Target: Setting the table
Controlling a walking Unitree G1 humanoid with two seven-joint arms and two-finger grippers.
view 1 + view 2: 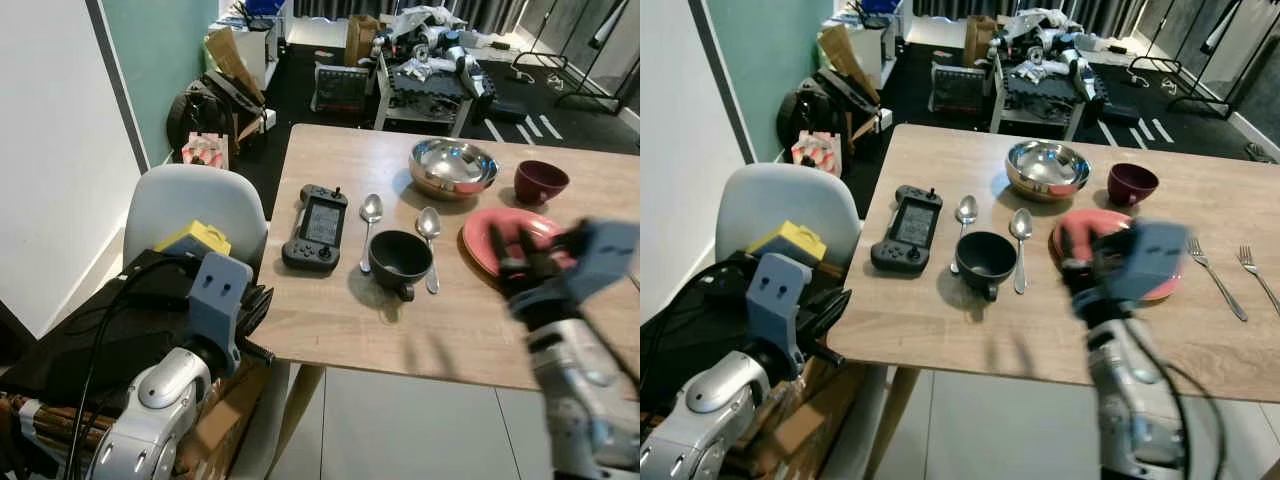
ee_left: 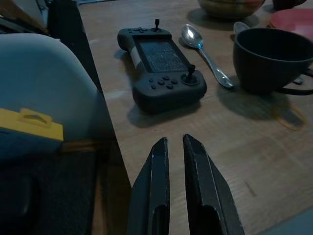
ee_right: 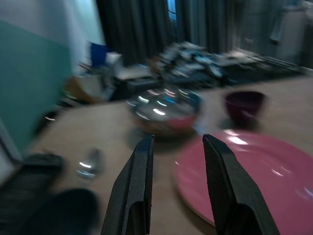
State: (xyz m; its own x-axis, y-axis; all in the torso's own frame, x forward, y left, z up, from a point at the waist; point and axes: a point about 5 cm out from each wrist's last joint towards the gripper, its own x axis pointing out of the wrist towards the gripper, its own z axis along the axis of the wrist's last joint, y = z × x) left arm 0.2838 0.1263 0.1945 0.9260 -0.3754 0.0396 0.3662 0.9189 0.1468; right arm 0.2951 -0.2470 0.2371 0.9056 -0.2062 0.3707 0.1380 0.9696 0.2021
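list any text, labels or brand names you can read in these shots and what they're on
No text can be read here.
Handheld console: its buttons carry no legible markings and its screen is dark.
Yellow box on the chair: no label can be made out.
Patterned bag on the floor: the print is too small to read.
Clutter on the far bench: too small and blurred to read.

Pink plate [image 1: 1160,290] lies flat on wooden tabletop [image 1: 940,330], partly hidden. Steel bowl [image 1: 452,167] and maroon bowl [image 1: 541,181] upright behind it, apart. Black cup [image 1: 400,259] upright, handle toward near edge, between two spoons: one [image 1: 369,225] left, one [image 1: 430,243] right, bowls of both pointing away. Two forks [image 1: 1230,275] lie right of plate, roughly parallel.
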